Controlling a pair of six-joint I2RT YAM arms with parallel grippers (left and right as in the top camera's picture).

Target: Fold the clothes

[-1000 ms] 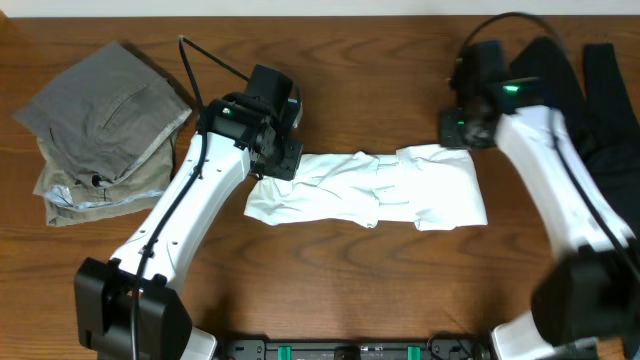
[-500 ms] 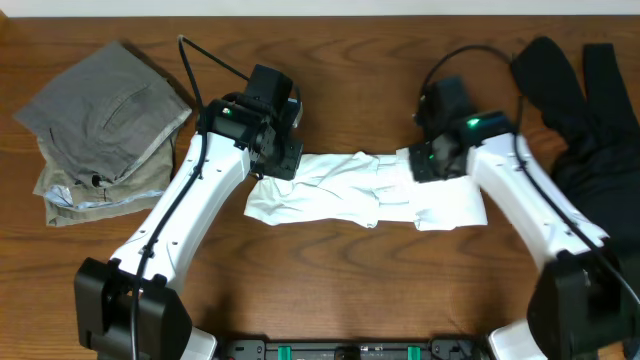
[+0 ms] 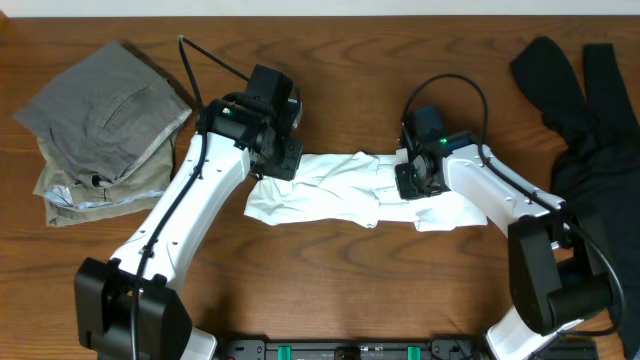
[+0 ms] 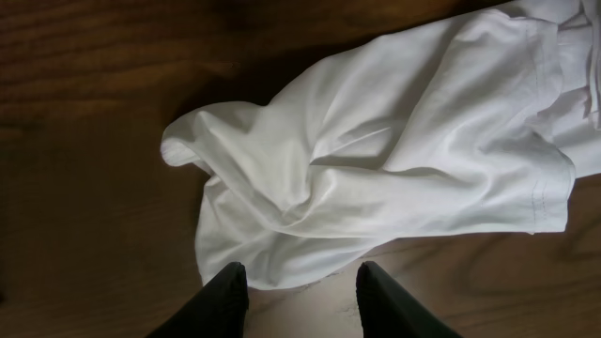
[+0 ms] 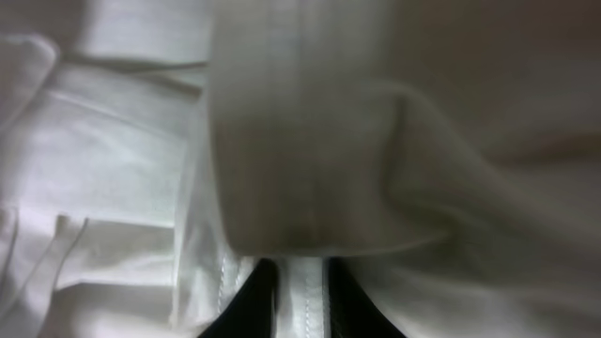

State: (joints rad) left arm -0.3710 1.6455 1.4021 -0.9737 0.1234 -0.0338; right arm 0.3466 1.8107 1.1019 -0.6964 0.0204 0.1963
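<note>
The white T-shirt [image 3: 340, 190] lies as a long rumpled strip across the middle of the table. My left gripper [image 3: 283, 160] hovers at its upper left end. In the left wrist view the left gripper [image 4: 300, 282] stands open just past the shirt's [image 4: 376, 160] edge, over bare wood, with nothing between its fingers. My right gripper [image 3: 410, 180] is down on the shirt's right half. The right wrist view shows the right gripper [image 5: 302, 282] closing on a stitched band of the white fabric [image 5: 300, 141]. No print shows.
Folded grey trousers [image 3: 100, 110] lie on khaki ones [image 3: 100, 195] at the table's back left. A long black garment [image 3: 590, 120] sprawls at the right edge. Bare wooden tabletop [image 3: 330, 290] runs in front of the shirt.
My right arm has swung left from the back right of the table onto the shirt, and its jaws have narrowed onto a fold. The left arm has not moved.
</note>
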